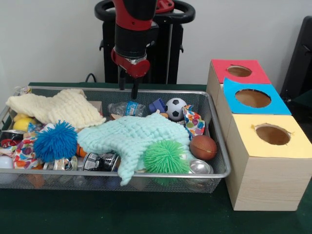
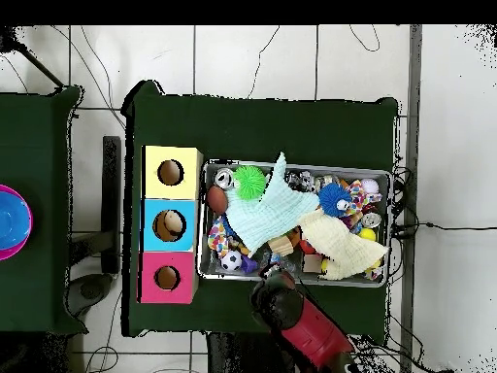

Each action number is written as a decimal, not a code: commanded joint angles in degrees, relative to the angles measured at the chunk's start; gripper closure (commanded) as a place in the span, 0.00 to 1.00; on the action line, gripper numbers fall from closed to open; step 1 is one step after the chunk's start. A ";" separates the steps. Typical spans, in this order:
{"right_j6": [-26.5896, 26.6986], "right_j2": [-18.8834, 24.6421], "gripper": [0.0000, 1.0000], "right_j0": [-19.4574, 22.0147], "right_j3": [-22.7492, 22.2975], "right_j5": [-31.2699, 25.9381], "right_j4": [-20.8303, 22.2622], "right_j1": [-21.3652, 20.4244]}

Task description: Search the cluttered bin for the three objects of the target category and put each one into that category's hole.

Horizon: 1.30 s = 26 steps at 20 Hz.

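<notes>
Green table, packed bin [image 1: 214, 127]; gripper [image 1: 127, 85] hovers at its far rim, fingers slightly spread, empty; still searching, red-box hole [image 1: 239, 71] waits.

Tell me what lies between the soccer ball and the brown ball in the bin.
In the front view, a colourful patterned cloth lies between the soccer ball and the brown ball in the bin.

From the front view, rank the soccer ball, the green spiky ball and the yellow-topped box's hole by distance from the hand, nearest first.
1. Black-and-white soccer ball: at the bin's back, just to the picture's right of the hand.
2. Green spiky rubber ball: at the bin's front rim, near the camera.
3. Round hole in the yellow paper top of the wooden box: outside the bin, at the picture's far right.
</notes>
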State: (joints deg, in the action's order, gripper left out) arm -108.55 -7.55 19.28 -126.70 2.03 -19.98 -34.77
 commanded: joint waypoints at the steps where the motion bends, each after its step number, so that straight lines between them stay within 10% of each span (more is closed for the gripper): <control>1: -11.71 2.27 0.00 -0.67 4.73 -7.02 -4.05 -0.17; 14: -11.89 -4.91 0.00 -5.80 5.60 -18.57 -3.07 -8.14; 26: -13.83 6.33 0.00 3.78 2.64 2.74 0.67 -5.29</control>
State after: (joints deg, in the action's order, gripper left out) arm -108.55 -9.67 19.95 -126.70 -4.60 -20.08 -41.77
